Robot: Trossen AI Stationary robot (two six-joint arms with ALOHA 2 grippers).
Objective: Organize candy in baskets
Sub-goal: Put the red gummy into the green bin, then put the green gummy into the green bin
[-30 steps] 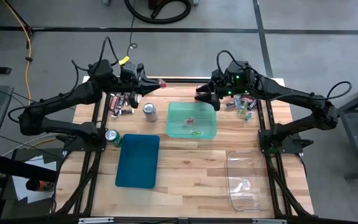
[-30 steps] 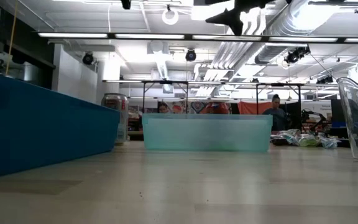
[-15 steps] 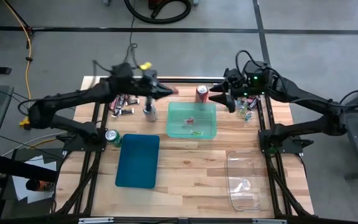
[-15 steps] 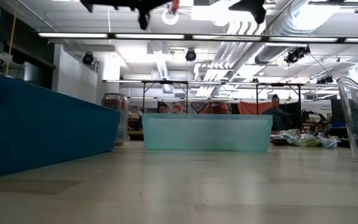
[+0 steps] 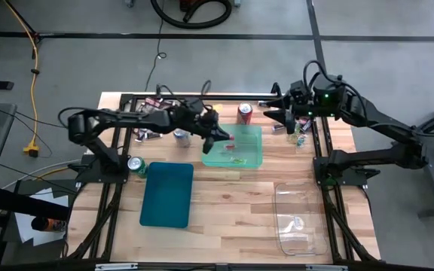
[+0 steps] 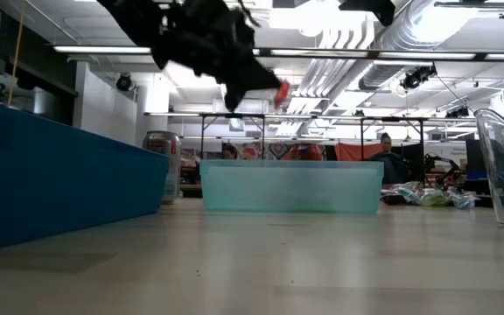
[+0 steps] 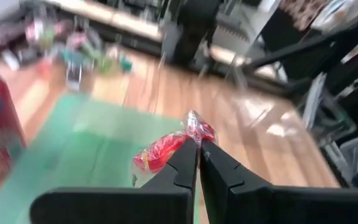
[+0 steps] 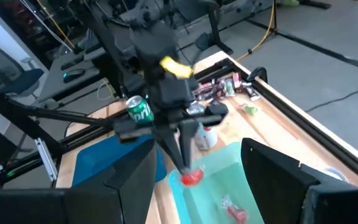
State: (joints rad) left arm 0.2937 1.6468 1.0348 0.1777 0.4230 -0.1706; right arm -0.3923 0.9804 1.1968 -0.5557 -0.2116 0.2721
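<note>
a red wrapped candy (image 7: 166, 149) is pinched between the fingers of the left gripper (image 5: 224, 138), which is held in the air over the far-left part of the light green basket (image 5: 251, 156). in the low view the candy (image 6: 280, 93) is seen well above the basket's rim (image 6: 291, 164). from the right wrist view the same candy (image 8: 192, 177) is seen at the tip of the left gripper (image 8: 185, 163), above the green basket (image 8: 213, 180). a few small candies (image 5: 232, 153) are seen lying inside the green basket.

the right gripper (image 5: 271, 114) is held in the air near the far right corner of the green basket, just beside a red soda can (image 5: 244, 113). its fingers (image 8: 284, 171) are spread apart and nothing is held between them.

a pile of bright wrapped candies (image 5: 297, 132) is seen on the counter (image 5: 232, 218) to the right of the green basket, and more dark and pink candies (image 5: 148, 134) are seen at the far left, partly hidden by the left arm. a silver can (image 5: 180, 136) stands just left of the green basket and a green can (image 5: 136, 165) stands beside the far left corner of the dark teal basket (image 5: 167, 194). the clear basket (image 5: 302, 218) is placed at the near right of the counter, well apart from the others.
</note>
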